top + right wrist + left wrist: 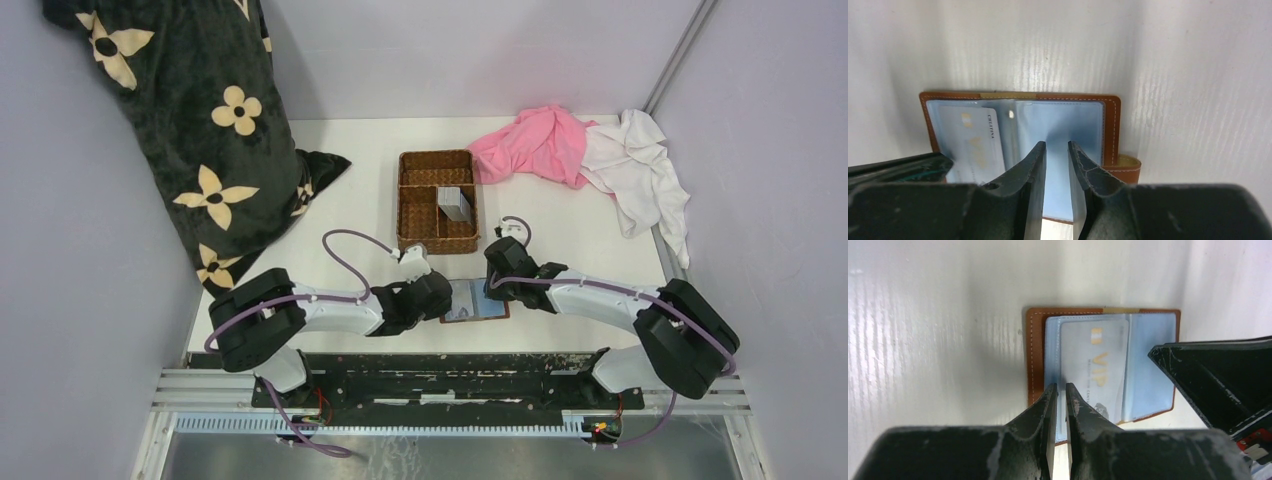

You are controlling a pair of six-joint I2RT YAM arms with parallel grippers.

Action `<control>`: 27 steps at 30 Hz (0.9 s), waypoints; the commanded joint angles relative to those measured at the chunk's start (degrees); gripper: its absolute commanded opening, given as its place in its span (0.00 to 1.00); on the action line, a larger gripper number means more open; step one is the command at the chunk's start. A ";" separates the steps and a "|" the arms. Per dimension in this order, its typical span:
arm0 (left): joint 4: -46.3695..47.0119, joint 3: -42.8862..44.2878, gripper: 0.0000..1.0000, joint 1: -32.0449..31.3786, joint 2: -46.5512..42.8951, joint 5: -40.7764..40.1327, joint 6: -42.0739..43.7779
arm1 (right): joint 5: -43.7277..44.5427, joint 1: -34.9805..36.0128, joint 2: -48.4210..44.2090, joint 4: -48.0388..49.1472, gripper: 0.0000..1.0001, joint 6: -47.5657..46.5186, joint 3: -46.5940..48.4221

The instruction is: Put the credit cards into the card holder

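Brown card holder (1035,355) lying open, VIP credit card (1095,367) inside sleeve

Top external cam sits high up behind the arm bases and looks down and forward over the whole white table (560,230), so it's the wide, far-off one. Left wrist cam rides right behind the left gripper (1060,390) and points down, super close, with the open card holder (1035,355) filling the middle. Right wrist cam does the same behind the right gripper (1057,147), also really close, seeing the card holder (1113,107) from the opposite side. All three share the card holder (475,300) at the near edge.
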 commanded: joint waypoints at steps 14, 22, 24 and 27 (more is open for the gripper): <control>-2.24 0.53 0.20 5.20 4.18 2.01 7.61 | -2.23 -2.18 8.03 8.10 0.28 1.04 -4.86; -3.09 -1.39 0.20 6.47 1.61 1.56 7.71 | -0.73 -2.31 6.86 6.75 0.28 1.92 -6.32; -3.22 -1.85 0.20 6.83 1.15 1.44 7.71 | 0.46 -2.44 5.09 5.34 0.29 1.76 -6.43; -2.92 -2.79 0.20 7.26 0.84 1.63 7.46 | 1.59 -2.97 2.88 3.66 0.29 1.43 -6.86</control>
